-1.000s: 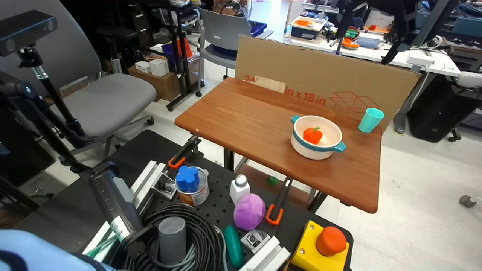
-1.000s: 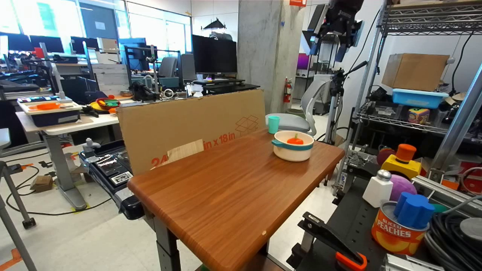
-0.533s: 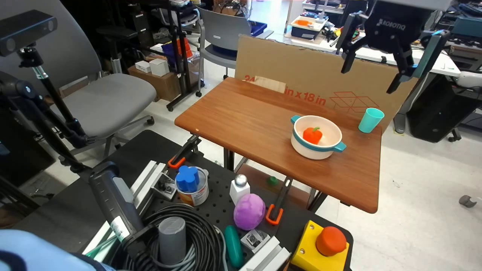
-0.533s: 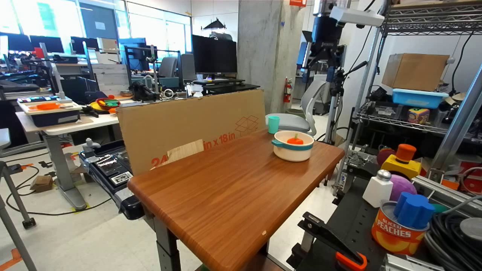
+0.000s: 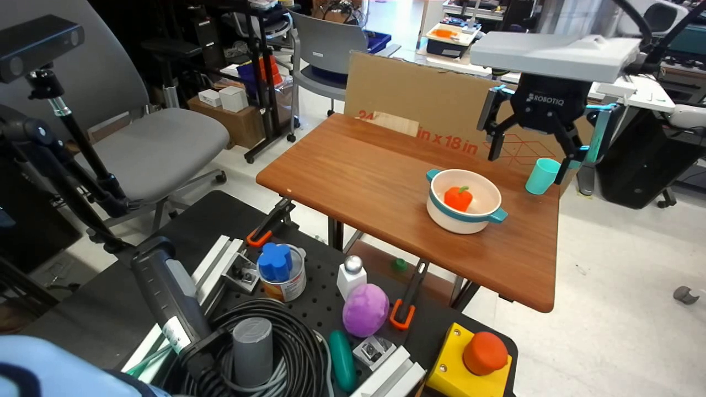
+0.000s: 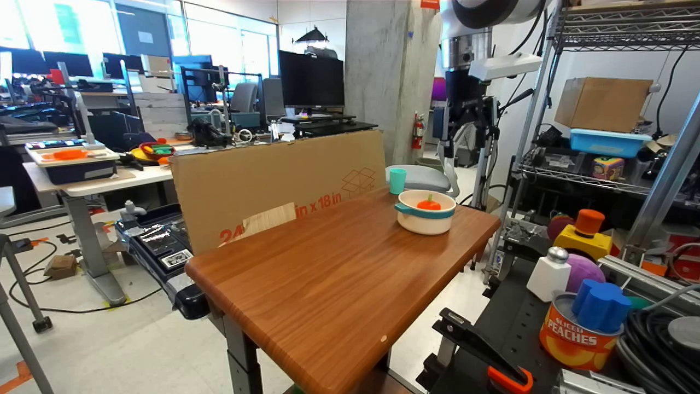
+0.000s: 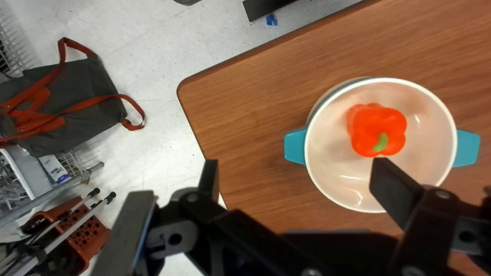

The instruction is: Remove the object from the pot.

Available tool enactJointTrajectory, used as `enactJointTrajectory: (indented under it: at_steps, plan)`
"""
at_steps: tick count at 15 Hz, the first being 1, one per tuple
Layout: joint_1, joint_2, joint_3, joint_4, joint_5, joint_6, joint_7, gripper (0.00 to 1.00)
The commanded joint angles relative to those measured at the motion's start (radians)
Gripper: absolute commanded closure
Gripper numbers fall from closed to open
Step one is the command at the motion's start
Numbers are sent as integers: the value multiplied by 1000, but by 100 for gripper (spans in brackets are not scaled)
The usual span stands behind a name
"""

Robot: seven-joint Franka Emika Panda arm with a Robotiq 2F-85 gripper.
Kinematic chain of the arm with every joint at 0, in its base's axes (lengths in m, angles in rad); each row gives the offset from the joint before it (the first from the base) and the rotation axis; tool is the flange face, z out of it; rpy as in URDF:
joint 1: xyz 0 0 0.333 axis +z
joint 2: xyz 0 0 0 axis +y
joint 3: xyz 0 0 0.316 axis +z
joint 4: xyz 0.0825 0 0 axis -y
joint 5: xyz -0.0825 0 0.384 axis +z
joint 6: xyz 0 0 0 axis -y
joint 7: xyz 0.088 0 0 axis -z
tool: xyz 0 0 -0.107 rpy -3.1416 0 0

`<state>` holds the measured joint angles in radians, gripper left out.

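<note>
"Now, state the condition of the gripper point(image 5: 525, 169)."

"Fingers point(image 7: 397, 191) spread wide, nothing held. It hangs higher than the pot point(image 5: 455, 222), touching nothing that I can see."

"And the pepper point(image 7: 378, 130)?"

"Inside the pot, which stands on the table point(image 5: 353, 171); not yet grasped."

"Recommended procedure?"

"I judge the step in hand to be alignment: in the wrist view, the pepper lies off to one side of the finger gap's middle. Centre above it first, then descend straight, both fingers inside the pot. Close gently; the surface looks smooth and may slip. Lift vertically until it clears the pot before any sideways travel."

"Hazards?"

"Chiefly, a finger could catch the pot and drag it. The cup point(image 5: 540, 177) stands nearby on the table; steer wide of it."
</note>
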<state>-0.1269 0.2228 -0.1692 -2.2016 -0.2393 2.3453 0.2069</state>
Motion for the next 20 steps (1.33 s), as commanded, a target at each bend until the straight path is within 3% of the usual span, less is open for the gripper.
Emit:
enactJointTrajectory:
  at_steps: [1, 20]
  plan:
    - [30, 59, -3, 35, -38, -18, 22, 0]
    - [93, 231, 37, 166, 14, -39, -7, 0]
